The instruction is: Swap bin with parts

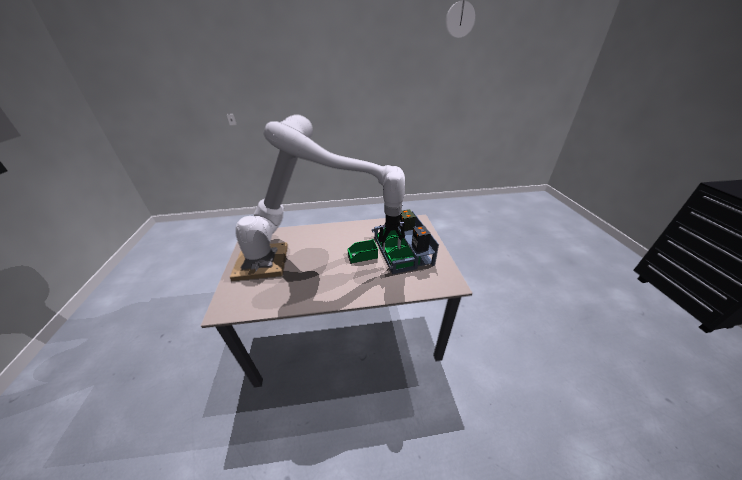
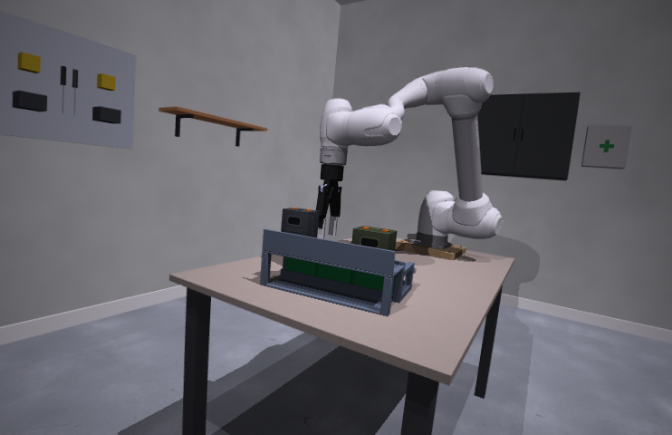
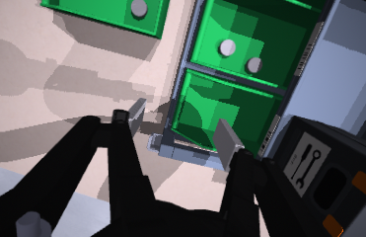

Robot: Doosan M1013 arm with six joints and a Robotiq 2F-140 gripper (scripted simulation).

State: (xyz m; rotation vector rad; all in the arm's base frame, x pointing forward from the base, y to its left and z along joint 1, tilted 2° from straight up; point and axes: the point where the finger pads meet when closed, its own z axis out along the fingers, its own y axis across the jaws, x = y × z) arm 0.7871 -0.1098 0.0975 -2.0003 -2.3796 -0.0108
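Observation:
My gripper [image 1: 392,246] [image 2: 330,229] [image 3: 181,119] is open, nothing between its fingers. It points down above the shelf's front edge. In the wrist view, one finger overlaps the empty green bin [image 3: 202,101] and the other appears outside the front lip. That bin sits in the shelf's end place near the dark case; a finger hides part of it. The blue-grey shelf [image 1: 435,249] [image 2: 327,250] [image 3: 349,66] stands on the table. The green bin from the table [image 1: 363,251] [image 3: 99,7] stands in front of the shelf; one grey part shows, the rest is cut off.
A neighbouring green shelf bin [image 3: 212,32] holds two grey parts. A dark case [image 1: 420,240] [image 2: 298,220] [image 3: 309,148] and an olive case [image 1: 408,218] [image 2: 373,237] stand on the shelf's upper board. The dark case is close beside the gripper.

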